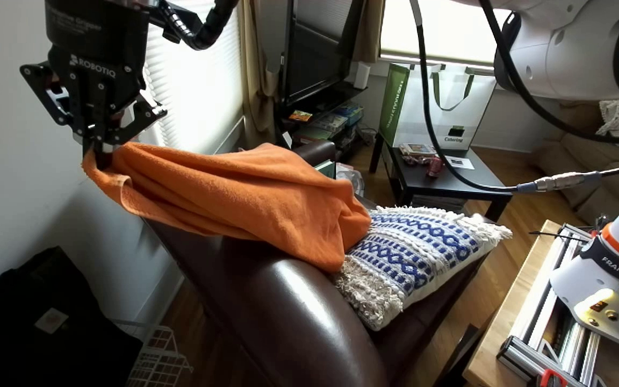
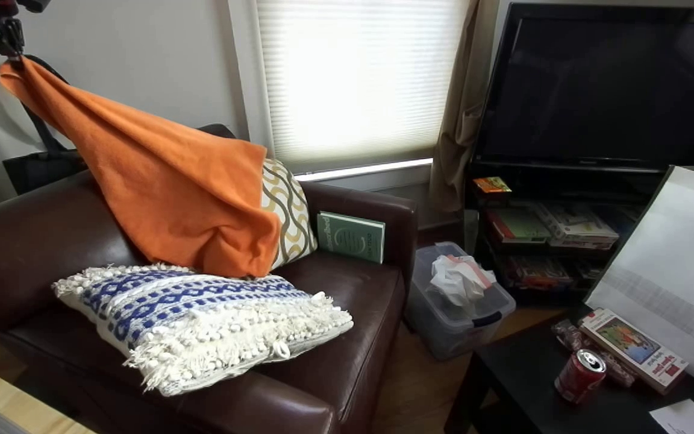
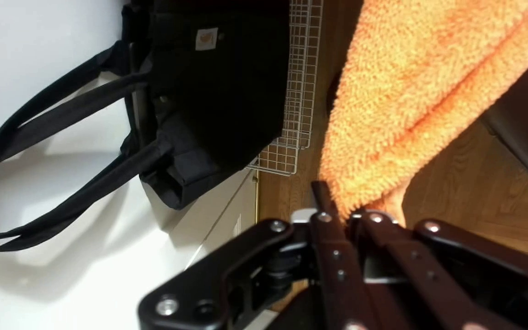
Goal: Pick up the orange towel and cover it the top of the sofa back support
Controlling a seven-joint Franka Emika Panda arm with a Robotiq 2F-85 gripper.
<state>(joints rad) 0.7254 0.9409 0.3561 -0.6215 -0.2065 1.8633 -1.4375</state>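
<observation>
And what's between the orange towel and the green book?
In an exterior view, a curvy-patterned pillow sits between the orange towel and the green book, partly hidden by the towel.

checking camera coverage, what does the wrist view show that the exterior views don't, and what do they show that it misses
Only the wrist view: straps of the black tote bag spread out; an exterior view catches just a strap piece.
Only the exterior views: blue-and-white pillow, television, coffee table and red can.
Both share: the orange towel with the jaws closed on one end, the tote bag, and part of the brown sofa. The white wire basket shows in the wrist view and an exterior view.
</observation>
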